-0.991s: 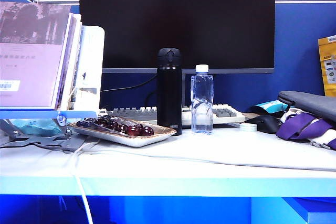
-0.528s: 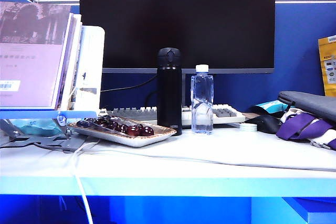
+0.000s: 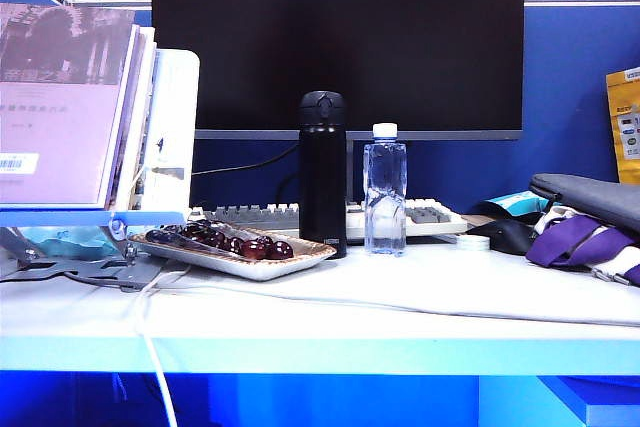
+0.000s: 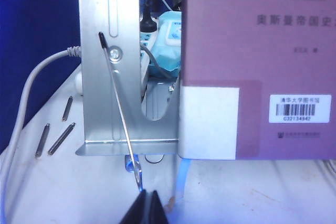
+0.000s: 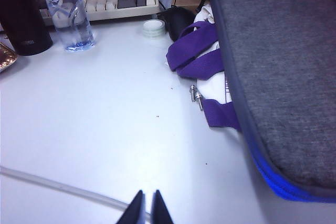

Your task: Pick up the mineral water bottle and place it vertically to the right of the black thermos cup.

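The mineral water bottle [image 3: 385,189] stands upright on the white desk, just to the right of the black thermos cup [image 3: 322,174], with a small gap between them. The right wrist view shows the bottle [image 5: 67,13] and the thermos base [image 5: 23,17] far ahead of my right gripper [image 5: 146,196], which is shut and empty above a thin white cable [image 5: 63,188]. My left gripper [image 4: 146,196] is shut and empty, hovering in front of a metal book stand [image 4: 113,77]. Neither gripper shows in the exterior view.
A plate of dark cherries [image 3: 232,244] lies left of the thermos. Behind are a keyboard [image 3: 300,217] and a black monitor [image 3: 338,39]. A grey bag with purple straps [image 5: 273,66], a black mouse [image 3: 502,235] and a small white cap [image 5: 154,27] sit at right. A book [image 3: 62,102] on the stand is left.
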